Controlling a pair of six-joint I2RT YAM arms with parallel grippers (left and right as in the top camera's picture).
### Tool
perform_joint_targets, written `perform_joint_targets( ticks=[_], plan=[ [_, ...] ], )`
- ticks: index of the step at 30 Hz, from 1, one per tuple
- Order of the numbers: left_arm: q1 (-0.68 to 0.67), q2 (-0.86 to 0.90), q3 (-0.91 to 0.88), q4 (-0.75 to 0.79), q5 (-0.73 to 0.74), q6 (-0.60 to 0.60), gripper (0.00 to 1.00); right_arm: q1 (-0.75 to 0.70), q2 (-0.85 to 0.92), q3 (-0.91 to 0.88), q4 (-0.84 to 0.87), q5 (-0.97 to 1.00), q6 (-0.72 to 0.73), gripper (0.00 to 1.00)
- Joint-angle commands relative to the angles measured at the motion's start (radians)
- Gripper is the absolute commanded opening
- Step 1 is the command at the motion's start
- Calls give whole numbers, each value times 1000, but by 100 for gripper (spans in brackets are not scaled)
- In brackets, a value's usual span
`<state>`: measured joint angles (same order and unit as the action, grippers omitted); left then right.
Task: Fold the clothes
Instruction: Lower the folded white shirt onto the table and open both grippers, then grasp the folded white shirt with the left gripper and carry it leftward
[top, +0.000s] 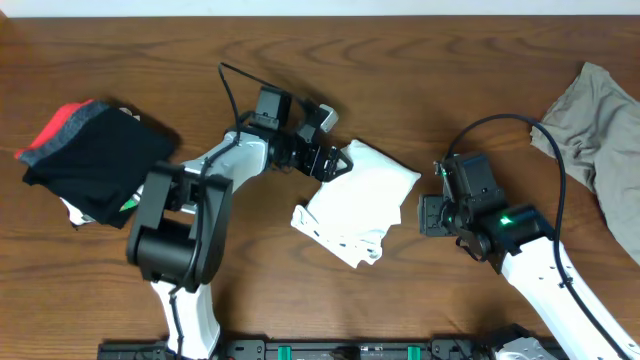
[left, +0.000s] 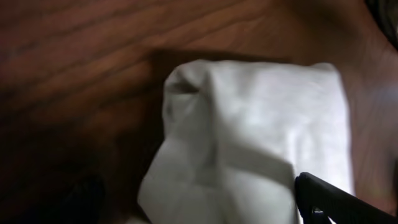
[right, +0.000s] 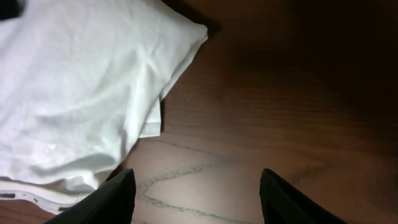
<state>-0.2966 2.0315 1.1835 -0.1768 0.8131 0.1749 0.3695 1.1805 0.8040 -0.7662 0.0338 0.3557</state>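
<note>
Clothes lie in three places on the brown wooden tabletop (top: 480, 60). A white T-shirt (top: 358, 198) sits near the middle as a compact folded bundle. One pointed corner aims right and a loose hem with small dark marks trails at its lower front edge. A khaki-grey garment (top: 600, 125) lies crumpled at the right edge, well away from the bundle. A black and red pile (top: 88, 155) rests at the far left, red peeking out at its top-left corner and a bit of white showing under its lower edge.

The left hand (top: 335, 160) is at the white bundle's upper-left corner. Its fingers are spread wide and released, and the wrist view shows the cloth lying below and between them. Whether they touch the fabric cannot be told. The left arm's bulky elbow and base (top: 175, 235) stand between the black and red pile and the white T-shirt, and a black cable (top: 226, 92) loops above the forearm.

The right hand (right: 196, 183) hangs just beside the bundle's right corner, its fingers apart and grasping nothing, with bare wood between them. A strip of tabletop separates it from the cloth. The right arm (top: 545, 270) runs back to the lower right, between the bundle and the khaki-grey garment.
</note>
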Motion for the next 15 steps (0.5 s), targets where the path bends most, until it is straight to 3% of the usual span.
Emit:
perform_joint_targets(
  ticks=[1, 4, 5, 9, 12, 13, 15],
  plan=[
    [-13, 43, -3, -1, 18, -50, 98, -8, -2, 12, -1, -4, 15, 62],
    [-39, 61, -3, -23, 18, -49, 99, -8, -2, 12, -1, -5, 19, 62],
    [-50, 61, -3, -30, 18, -49, 94, -8, -2, 12, -1, -9, 19, 62],
    [-77, 61, -3, -30, 18, -50, 56, -8, -2, 12, -1, -9, 26, 62],
    [-89, 61, -3, -31, 18, -50, 51, -8, -2, 12, -4, -15, 26, 62],
    [-89, 61, -3, -31, 18, -50, 41, -8, -2, 12, -6, -16, 26, 62],
    [-87, 61, -3, -31, 17, -58, 35, -8, -2, 12, -11, -16, 26, 62]
  ],
)
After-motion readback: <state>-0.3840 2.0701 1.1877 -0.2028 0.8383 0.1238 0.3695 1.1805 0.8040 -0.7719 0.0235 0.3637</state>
